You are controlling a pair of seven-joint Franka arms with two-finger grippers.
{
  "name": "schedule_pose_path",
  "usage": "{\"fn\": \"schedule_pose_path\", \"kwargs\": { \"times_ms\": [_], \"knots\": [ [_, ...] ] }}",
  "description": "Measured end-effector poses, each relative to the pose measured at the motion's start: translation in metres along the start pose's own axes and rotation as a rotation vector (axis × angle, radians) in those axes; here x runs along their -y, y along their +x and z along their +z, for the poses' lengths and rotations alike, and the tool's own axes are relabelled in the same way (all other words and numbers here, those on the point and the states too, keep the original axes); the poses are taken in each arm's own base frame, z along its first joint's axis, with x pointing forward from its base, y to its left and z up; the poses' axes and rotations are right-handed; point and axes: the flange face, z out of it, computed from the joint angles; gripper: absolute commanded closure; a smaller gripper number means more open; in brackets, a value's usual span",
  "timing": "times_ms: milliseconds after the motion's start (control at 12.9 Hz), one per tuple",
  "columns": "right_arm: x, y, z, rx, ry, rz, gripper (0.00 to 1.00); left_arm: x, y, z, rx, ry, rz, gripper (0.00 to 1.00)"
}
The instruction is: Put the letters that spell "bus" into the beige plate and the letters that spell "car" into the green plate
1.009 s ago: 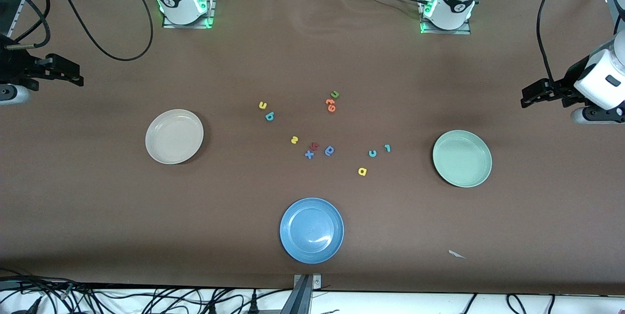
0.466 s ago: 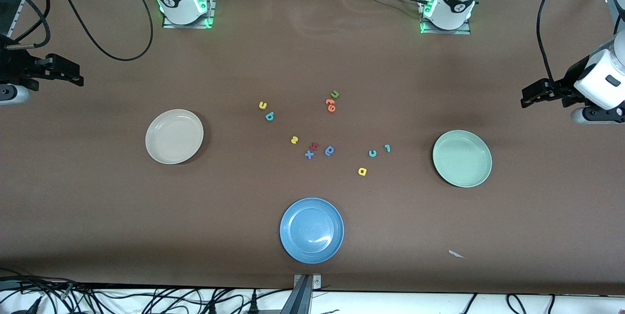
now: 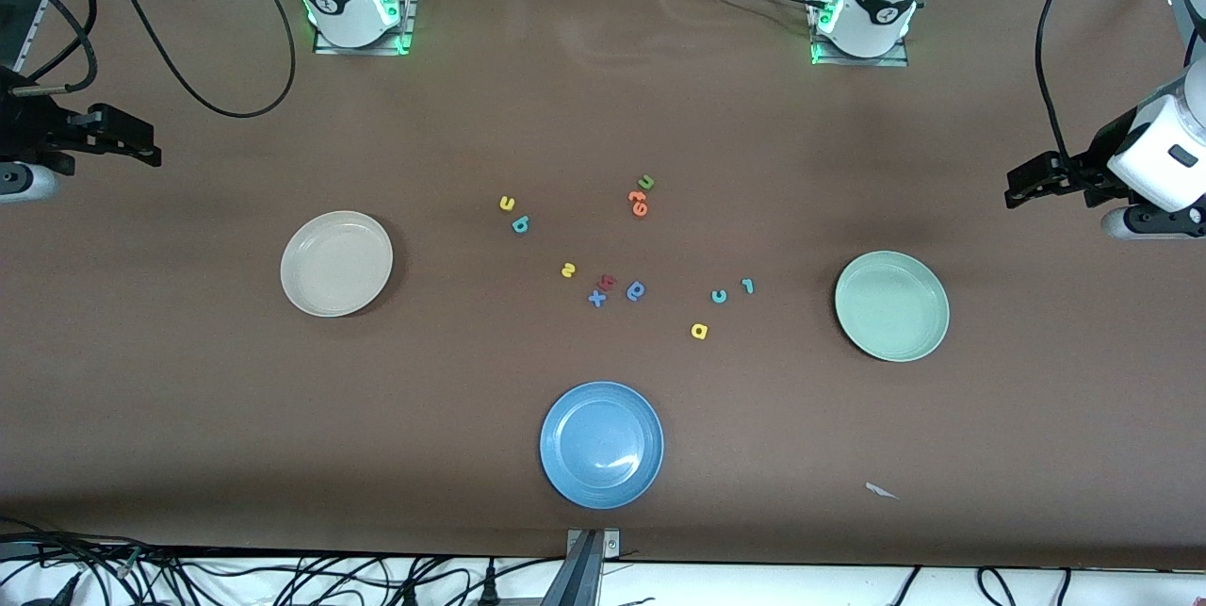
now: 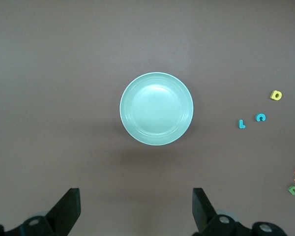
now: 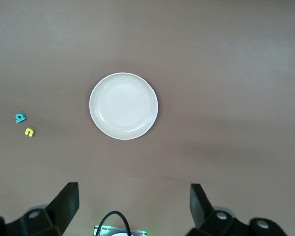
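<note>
1. Nothing is sorted yet: yellow "a", teal "c" and "r" lie near your green plate.
2. "s", "b", "u" lie farther back, toward the beige plate.
3. Left claw and right claw hang wide, empty, high above the counter's ends; lower one onto a letter next.

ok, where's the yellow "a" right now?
In the front view the yellow "a" lies flat on the table, nearer the camera than the teal "c", between the blue plate and the green plate.
</note>
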Motion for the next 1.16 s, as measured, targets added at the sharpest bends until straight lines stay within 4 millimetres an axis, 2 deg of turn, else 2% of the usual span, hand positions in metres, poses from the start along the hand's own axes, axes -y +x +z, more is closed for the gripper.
{"fn": "schedule_pose_path", "kwargs": {
  "times_ms": [543, 853, 1009, 1164],
  "knots": [
    [0.000, 0.000, 0.000, 0.000, 0.000, 0.000, 0.00, 0.000, 0.002, 0.005, 0.010, 0.001, 0.000, 0.00],
    [-0.002, 0.000, 0.000, 0.000, 0.000, 0.003, 0.00, 0.003, 0.014, 0.022, 0.032, 0.002, -0.008, 0.00],
    [-0.005, -0.001, 0.000, 0.001, 0.000, 0.009, 0.00, 0.003, 0.037, 0.049, 0.010, 0.004, -0.009, 0.00],
    [-0.012, -0.001, 0.001, 0.002, 0.000, 0.023, 0.00, 0.000, 0.071, 0.112, 0.029, 0.008, -0.007, 0.00]
  ]
}}
